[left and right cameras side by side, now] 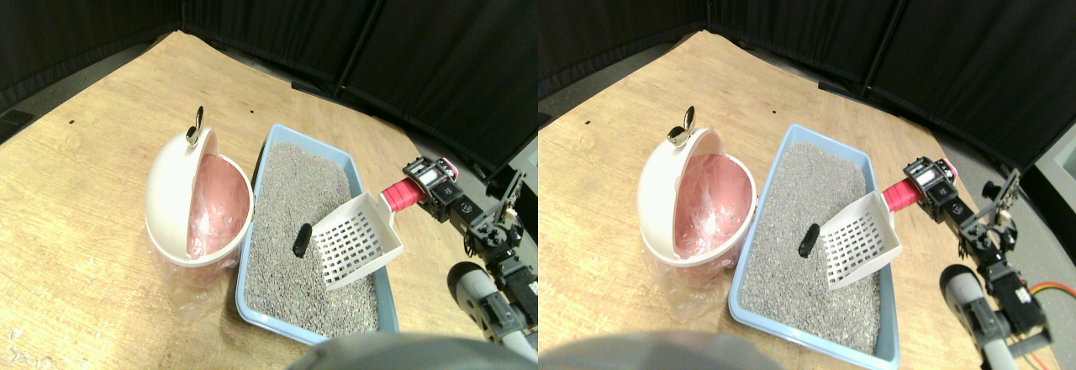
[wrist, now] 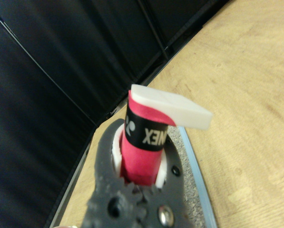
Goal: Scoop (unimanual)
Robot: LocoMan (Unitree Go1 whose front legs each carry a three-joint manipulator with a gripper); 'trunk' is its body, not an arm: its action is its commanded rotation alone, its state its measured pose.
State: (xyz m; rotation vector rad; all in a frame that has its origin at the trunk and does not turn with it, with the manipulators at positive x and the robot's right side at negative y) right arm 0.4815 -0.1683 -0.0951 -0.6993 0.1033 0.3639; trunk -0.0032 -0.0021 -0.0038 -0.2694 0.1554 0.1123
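Note:
A white slotted scoop (left and right cameras side by side: 357,240) with a red wrapped handle (left and right cameras side by side: 402,193) hangs tilted over the right side of a light blue litter tray (left and right cameras side by side: 252,303) filled with grey gravel. My right gripper (left and right cameras side by side: 427,183) is shut on the end of the handle, just beyond the tray's right rim. A small black lump (left and right cameras side by side: 302,240) lies on the gravel, just left of the scoop's front edge and apart from it. In the wrist view the red handle (wrist: 142,152) sits between the jaws of my gripper (wrist: 142,173), and the handle's white free end (wrist: 172,107) shows beyond it.
A cream round bin (left and right cameras side by side: 181,198) lined with a pink bag stands against the tray's left side, its swing lid tipped open. Everything rests on a wooden board (left and right cameras side by side: 101,134). Black curtains close off the back and right.

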